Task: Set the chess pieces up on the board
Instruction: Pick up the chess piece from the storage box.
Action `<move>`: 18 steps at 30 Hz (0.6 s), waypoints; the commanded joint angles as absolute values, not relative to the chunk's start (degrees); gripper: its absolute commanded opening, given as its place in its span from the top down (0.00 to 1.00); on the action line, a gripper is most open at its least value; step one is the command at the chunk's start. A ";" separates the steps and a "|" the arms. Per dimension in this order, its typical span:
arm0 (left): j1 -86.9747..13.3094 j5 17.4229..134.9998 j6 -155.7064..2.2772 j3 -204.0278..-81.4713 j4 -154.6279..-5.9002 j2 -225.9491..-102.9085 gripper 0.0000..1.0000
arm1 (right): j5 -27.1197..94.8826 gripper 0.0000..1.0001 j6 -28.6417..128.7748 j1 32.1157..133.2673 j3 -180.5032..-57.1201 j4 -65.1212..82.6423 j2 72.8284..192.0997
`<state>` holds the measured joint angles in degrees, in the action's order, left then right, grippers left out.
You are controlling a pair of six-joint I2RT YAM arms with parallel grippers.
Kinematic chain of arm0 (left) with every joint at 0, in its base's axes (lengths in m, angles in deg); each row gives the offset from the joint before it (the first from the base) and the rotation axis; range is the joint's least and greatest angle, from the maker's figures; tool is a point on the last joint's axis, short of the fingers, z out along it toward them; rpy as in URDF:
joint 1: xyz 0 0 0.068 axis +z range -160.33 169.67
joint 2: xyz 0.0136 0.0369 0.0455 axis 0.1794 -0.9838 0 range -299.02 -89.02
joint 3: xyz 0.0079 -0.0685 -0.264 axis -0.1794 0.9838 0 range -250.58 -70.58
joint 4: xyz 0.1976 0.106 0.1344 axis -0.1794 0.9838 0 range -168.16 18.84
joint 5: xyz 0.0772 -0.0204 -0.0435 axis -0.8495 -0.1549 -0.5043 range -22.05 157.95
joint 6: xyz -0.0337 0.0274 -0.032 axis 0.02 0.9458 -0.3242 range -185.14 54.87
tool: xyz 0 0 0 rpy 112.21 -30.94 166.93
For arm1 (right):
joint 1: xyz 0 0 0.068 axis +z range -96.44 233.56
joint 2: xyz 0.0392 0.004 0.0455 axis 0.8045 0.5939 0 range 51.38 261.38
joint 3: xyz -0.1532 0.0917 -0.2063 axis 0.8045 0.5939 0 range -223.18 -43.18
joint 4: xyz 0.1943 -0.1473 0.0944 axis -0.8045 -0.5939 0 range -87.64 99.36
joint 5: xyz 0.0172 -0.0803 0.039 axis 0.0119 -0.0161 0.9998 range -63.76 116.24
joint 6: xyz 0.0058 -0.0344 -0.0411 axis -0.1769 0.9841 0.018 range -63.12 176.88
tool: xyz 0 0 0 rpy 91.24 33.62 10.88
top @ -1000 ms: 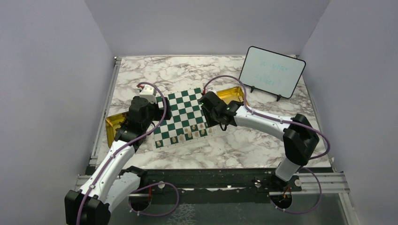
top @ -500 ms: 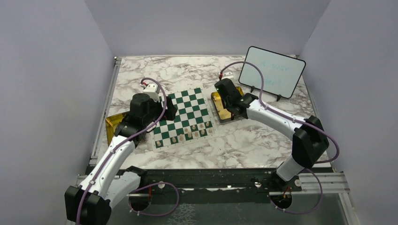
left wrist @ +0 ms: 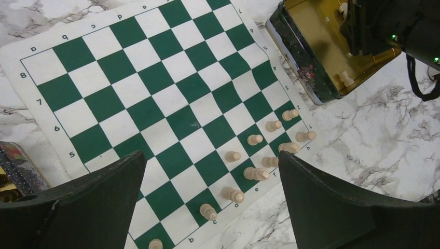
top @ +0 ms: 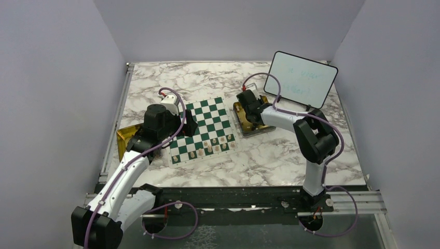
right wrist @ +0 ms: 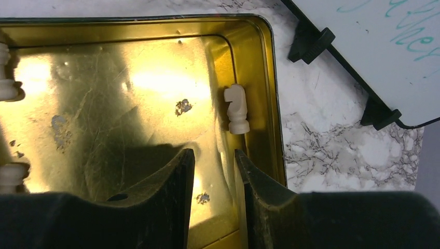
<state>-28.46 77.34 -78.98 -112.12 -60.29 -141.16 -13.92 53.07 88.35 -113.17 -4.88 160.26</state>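
A marble table carries a green-and-white board at its centre, a whiteboard propped at the far right, and a gold tin just beside the board's right edge.

A second ago the right arm reached over the board's right side. We now see it swung back over the tin, elbow folded. We read that as one placement finished and the next pick beginning.

The left arm has edged a little onto the board's left side. Its claw hangs above the squares, fingers spread wide and holding nothing.

The right claw sits low inside the tin. Its fingers stand a narrow gap apart, with nothing between them. Just beyond the tips, a cream knight lies against the tin's right wall, and it looks like the next target.

About eleven cream pieces stand on the board, clustered in the two rows nearest the arms, toward the right corner. The far rows are bare, so we judge the setup well short of done.

Two more pieces show at the tin's left edge. We cannot tell how many others remain, since the arm hides part of the tin.
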 commanded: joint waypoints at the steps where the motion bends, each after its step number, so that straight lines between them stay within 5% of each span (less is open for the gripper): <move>1: -28.61 77.00 -78.93 -111.39 -61.48 -140.00 0.01 | -17.00 0.62 54.97 86.99 -114.96 0.11 163.38; 18: -28.61 76.29 -78.85 -111.36 -61.54 -140.01 0.01 | -15.37 0.62 55.65 83.75 -116.16 1.68 166.75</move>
